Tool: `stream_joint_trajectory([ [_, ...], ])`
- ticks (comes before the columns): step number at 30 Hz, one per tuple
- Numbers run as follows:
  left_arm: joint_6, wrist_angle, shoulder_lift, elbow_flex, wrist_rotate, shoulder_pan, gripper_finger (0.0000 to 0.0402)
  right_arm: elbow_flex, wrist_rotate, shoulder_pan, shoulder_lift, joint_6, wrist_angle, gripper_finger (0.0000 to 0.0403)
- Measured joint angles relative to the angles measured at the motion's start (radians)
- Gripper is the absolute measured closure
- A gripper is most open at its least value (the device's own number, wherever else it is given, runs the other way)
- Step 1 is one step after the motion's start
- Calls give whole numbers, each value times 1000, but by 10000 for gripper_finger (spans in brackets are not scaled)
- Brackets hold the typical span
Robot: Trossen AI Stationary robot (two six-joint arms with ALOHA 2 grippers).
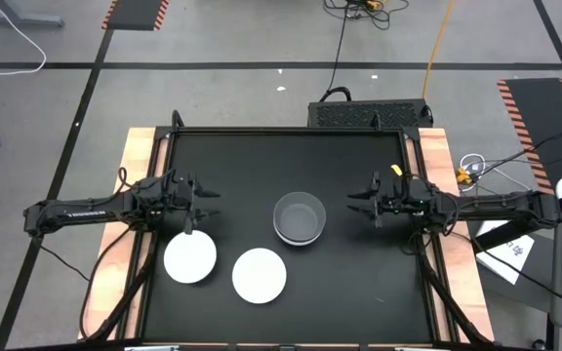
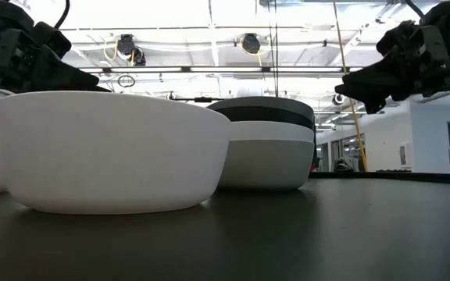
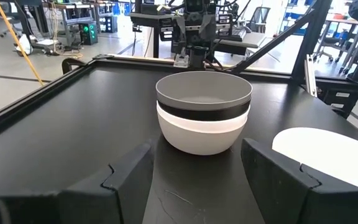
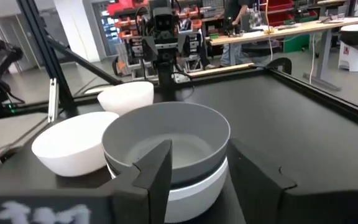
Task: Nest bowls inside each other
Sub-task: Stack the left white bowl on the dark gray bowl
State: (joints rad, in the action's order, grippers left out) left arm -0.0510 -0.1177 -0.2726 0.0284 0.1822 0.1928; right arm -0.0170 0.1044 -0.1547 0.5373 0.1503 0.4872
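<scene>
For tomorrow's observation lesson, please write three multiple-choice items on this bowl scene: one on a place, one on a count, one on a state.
1. Where does the stack stand?
A. Between the two grippers
B. At the table's left edge
C. On a white bowl

2. How many white bowls stand alone, outside the stack?
A. None
B. Two
C. Four

3. What is the left gripper doing?
A. Gripping the stack
B. Open, holding nothing
C. Lifting a white bowl

Answers:
1. A: in the high view the stack sits mid-table, with the left gripper on one side and the right gripper on the other.
2. B: two white bowls rest apart from the stack, nearer the table's front.
3. B: its wrist view shows spread fingers with nothing between them.
</scene>
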Motion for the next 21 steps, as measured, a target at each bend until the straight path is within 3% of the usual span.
stream_joint_trajectory([
  [10,-5,-53,0,0,3,0,158,2,4,0,0,-13,-25,306],
  [21,24,-106,0,6,132,0,158,2,62,0,1,-30,-60,370],
])
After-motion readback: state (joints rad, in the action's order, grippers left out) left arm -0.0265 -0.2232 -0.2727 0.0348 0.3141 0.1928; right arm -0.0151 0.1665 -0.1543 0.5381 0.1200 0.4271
